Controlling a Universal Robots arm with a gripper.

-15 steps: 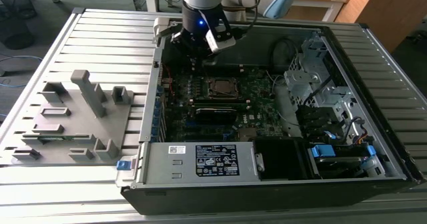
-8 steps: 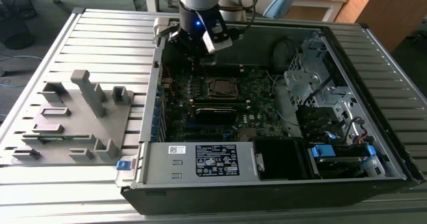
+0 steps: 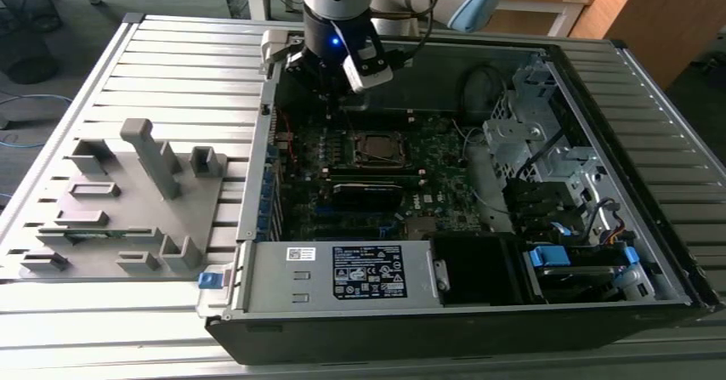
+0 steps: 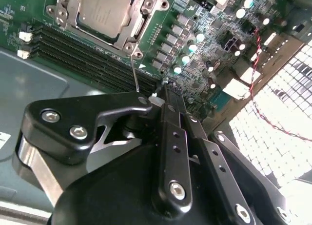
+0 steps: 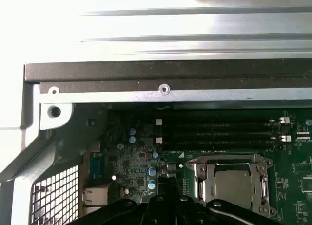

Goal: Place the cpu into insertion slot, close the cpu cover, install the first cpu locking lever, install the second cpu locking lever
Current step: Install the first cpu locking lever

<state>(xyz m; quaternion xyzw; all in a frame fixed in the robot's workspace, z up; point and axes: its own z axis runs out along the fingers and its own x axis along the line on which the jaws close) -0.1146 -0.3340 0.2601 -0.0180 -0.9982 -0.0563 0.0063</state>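
In the exterior view, a grey parts tray (image 3: 125, 201) lies at nine o'clock from the open computer case (image 3: 258, 176). Inside the case the gripper (image 3: 330, 98) hangs low over the board, at about eleven o'clock from the insertion slot (image 3: 354, 152) and close to it. The cpu (image 3: 376, 146) sits in that slot. The second wrist view gives what the exterior view cannot. The cpu cover (image 4: 139, 27) lies flat around the chip. A thin wire lever (image 4: 134, 71) stands up off one corner of the slot. The gripper's jaws are pressed together with nothing between them, their tip just beside the lever's free end. I judge the first two steps done and a lever step in hand. It calls for fine contact on a springy rod, pushed down and hooked under its catch without slipping off. The first wrist view adds the memory sockets (image 5: 214, 130) beyond the slot.
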